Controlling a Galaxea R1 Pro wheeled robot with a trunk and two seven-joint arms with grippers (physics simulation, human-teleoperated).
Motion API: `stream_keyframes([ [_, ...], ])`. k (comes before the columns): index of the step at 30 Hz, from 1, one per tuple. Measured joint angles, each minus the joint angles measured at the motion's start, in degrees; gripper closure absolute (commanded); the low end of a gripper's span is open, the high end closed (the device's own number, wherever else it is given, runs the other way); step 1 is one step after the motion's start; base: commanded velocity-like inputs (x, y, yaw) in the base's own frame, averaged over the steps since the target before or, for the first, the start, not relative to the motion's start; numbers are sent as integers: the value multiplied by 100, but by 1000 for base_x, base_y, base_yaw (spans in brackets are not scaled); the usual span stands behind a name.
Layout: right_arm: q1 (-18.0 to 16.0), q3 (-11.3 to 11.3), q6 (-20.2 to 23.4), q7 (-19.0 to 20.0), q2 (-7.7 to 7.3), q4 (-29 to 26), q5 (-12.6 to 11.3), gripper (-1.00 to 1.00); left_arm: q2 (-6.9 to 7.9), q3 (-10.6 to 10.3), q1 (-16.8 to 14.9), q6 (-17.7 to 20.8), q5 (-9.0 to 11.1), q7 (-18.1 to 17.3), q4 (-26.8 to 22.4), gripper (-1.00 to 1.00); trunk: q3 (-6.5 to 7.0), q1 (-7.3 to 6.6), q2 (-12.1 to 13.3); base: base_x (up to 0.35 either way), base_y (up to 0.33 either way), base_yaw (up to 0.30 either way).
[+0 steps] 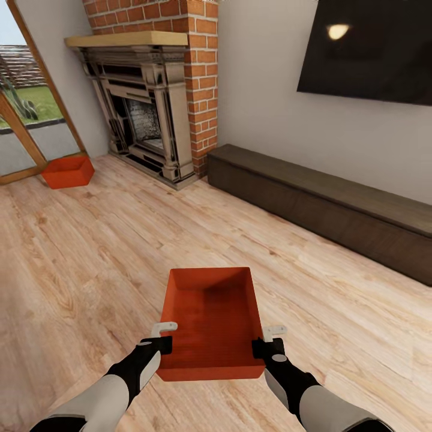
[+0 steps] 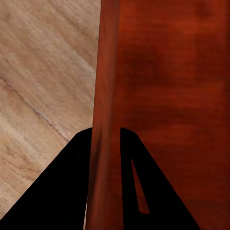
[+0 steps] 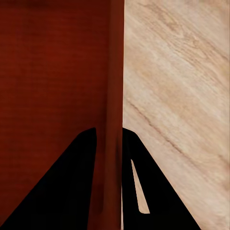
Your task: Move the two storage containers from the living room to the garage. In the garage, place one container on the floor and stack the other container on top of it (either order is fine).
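We hold one red bin (image 1: 211,324) between us, left gripper (image 1: 163,337) and right gripper (image 1: 268,339) each pinched on a side wall, its long axis pointing straight ahead; the second bin (image 1: 68,171) sits far ahead-left.

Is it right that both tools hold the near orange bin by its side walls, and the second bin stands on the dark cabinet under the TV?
Not quite. The left tool and right tool do grip the near bin by its side walls, but the second bin stands on the wood floor left of the fireplace, not on the cabinet. The head view shows this.
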Motion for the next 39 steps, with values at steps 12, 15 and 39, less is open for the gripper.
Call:
stream_keyframes([
  [12,0,13,-9,-2,0,4,-18,100,0,0,1,-3,-2,0,0,100,215,-264,481,0,0,0],
  [15,0,9,-9,-2,0,3,-15,100,0,-1,0,-3,-2,0,-1,100,269,-330,602,0,0,0],
  [39,1,-2,-1,0,0,-1,3,100,0,-2,0,-3,2,0,2,100,700,-857,1565,0,0,0],
])
